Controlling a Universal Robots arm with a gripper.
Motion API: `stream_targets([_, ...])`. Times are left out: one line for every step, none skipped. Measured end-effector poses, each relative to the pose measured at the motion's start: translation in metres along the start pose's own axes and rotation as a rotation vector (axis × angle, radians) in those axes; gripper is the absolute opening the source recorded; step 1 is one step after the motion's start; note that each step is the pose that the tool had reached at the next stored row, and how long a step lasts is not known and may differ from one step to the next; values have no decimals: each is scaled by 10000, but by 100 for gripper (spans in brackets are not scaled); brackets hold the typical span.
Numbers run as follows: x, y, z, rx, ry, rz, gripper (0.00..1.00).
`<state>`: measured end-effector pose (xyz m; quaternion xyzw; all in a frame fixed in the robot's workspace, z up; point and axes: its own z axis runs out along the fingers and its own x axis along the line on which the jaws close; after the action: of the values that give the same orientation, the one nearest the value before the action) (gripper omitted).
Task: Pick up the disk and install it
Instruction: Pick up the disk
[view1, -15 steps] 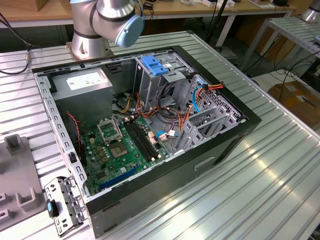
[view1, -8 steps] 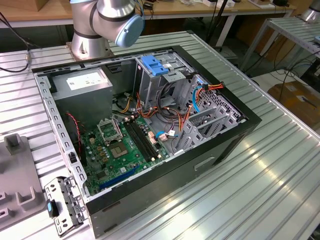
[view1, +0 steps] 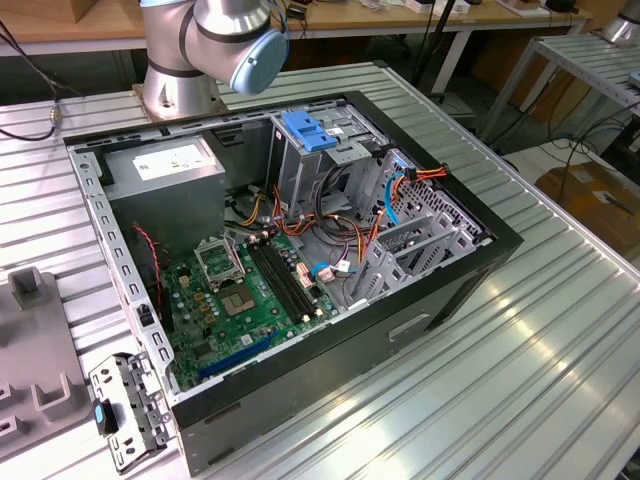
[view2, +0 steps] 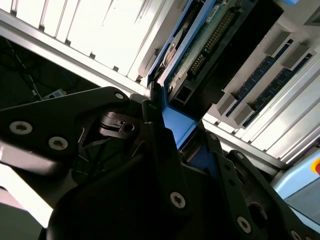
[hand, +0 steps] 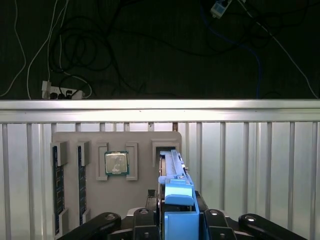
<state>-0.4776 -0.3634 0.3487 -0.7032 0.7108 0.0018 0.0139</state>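
Black two-finger claw (hand: 178, 220) presses its fingers (view2: 152, 135) against both sides of the disk (hand: 172, 167), a flat dark drive in a bright blue plastic carrier rail, and pinches it on edge in both wrist views. The second wrist view shows the drive's green circuit board (view2: 212, 30). The disk's far end meets a rectangular recess in a pale grey plastic tray (hand: 100, 140). This tray lies on the ribbed aluminium table (hand: 250, 165) and carries dark memory modules (hand: 58, 185) and a square silver processor chip (hand: 116, 163). Whether the disk rests in the recess or just clear of it cannot be told. At the centre of the exterior view stands an open black computer case (view1: 500, 240) with a green motherboard (view1: 235, 300). The silver arm base (view1: 180, 80) rises at upper left of that frame.
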Motion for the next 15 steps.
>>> stream_targets([0, 0, -4, 1, 0, 0, 37])
stream_targets([0, 0, -5, 1, 0, 0, 37])
stream_targets([0, 0, -7, 0, 0, 0, 37])
stream_targets([0, 0, -9, -1, 0, 0, 37])
stream_targets([0, 0, -9, 1, 0, 0, 37])
stream_targets([0, 0, -9, 1, -1, 0, 37])
stream_targets([0, 0, -10, 1, -1, 0, 37])
stream_targets([0, 0, -11, 1, 0, -1, 37])
stream_targets([0, 0, -12, 0, 0, -1, 37])
stream_targets([0, 0, -17, -1, 1, 0, 37])
stream_targets([0, 0, -21, -2, 1, 0, 37])
stream_targets([-1, -1, -28, -1, 0, 0, 37])
stream_targets([-1, -1, -37, 0, 0, 0, 37])
stream_targets([-1, -1, -42, 0, 0, 0, 37])
stream_targets([-1, -1, -47, 1, -1, -1, 37])
